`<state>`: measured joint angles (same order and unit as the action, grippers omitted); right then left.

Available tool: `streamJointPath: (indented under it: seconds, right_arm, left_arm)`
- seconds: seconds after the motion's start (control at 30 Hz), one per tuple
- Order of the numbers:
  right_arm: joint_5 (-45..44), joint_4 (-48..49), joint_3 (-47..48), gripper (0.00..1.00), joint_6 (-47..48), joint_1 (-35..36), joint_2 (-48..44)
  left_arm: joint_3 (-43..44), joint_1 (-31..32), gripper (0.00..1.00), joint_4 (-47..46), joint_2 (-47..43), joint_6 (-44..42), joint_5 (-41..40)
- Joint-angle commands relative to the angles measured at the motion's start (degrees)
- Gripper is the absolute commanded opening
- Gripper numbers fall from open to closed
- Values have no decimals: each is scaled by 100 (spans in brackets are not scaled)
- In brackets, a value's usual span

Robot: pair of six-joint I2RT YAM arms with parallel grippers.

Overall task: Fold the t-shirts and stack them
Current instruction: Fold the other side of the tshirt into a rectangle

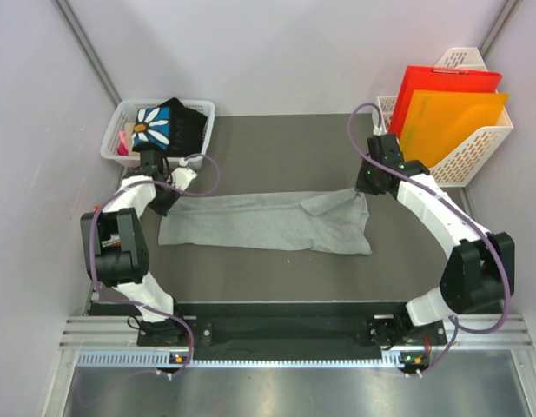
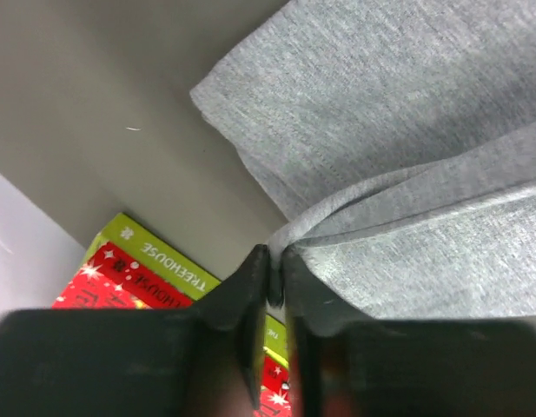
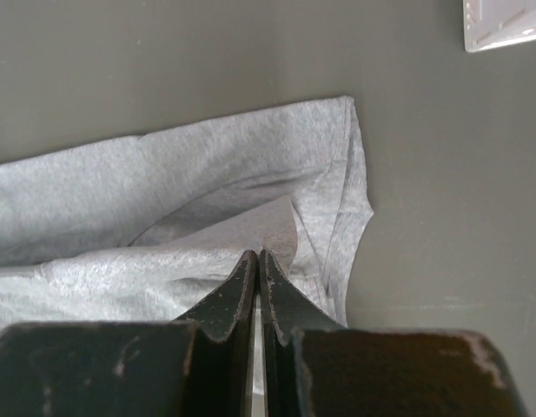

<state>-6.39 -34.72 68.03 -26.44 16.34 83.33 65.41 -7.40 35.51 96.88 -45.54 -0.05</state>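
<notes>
The light heather-grey t-shirt (image 1: 268, 223) lies as a long strip across the dark mat. My left gripper (image 1: 168, 200) is at its far left corner and is shut on a bunched edge of the cloth (image 2: 398, 174), with the jaws (image 2: 274, 265) pinching it. My right gripper (image 1: 364, 189) is at the far right corner, shut on a raised flap of the same shirt (image 3: 163, 200), its tips (image 3: 258, 258) together on the cloth. The black t-shirt with the white daisy (image 1: 168, 124) sits bundled in the white basket (image 1: 202, 109) at the back left.
A red and green patterned packet (image 2: 133, 269) shows beside my left jaws; red also shows in the left basket (image 1: 124, 143). A white rack (image 1: 480, 143) with red and orange folders (image 1: 450, 117) stands at the back right. Walls close in on both sides.
</notes>
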Motion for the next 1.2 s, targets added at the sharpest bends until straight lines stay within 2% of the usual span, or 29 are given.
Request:
streamJointPath:
  seconds: [0.0,0.07,0.1,0.13,0.2,0.23,0.27,0.4,0.53,0.57,0.73,0.83,1.03,1.17]
  right_arm:
    - [-178,326,658,0,121,-131,419]
    - [-152,264,912,1,147,-140,605]
    - [-134,247,1010,15,174,-140,806]
    - [-91,212,1098,20,191,-122,895]
    - [-108,132,1379,37,200,-131,1131]
    - [-169,123,1458,45,226,-131,1176]
    - [-256,19,1659,55,244,-131,1229]
    - [-1045,-219,1767,57,279,9,1011]
    - [-1725,-325,1084,60,297,457,256]
    - [-1621,-290,881,59,227,545,-103]
    - [487,560,-761,56,-107,915,-678]
    - [859,896,-967,51,-248,941,-310]
    - [947,1002,-178,48,-152,941,1061]
    - [1026,1029,228,46,-160,950,1746]
  left_arm:
    - [209,-25,33,-272,94,-34,-108]
    - [227,-16,48,-316,94,-17,-214]
    - [218,-25,66,-360,77,1,-249]
    - [227,-16,74,-395,42,1,-249]
    - [183,-16,93,-448,-116,27,-241]
    - [174,-7,96,-448,-169,45,-249]
    - [165,10,97,-439,-291,54,-276]
    - [60,63,99,-360,-845,54,-285]
    - [-72,98,99,-185,-1714,36,-21]
    - [-194,116,99,-158,-1856,19,231]
    - [-694,712,99,79,-2244,168,462]
    - [-968,1125,99,-263,-1912,300,366]
    - [-416,1127,98,-360,-586,713,217]
    - [-353,1127,98,-623,-223,774,-125]
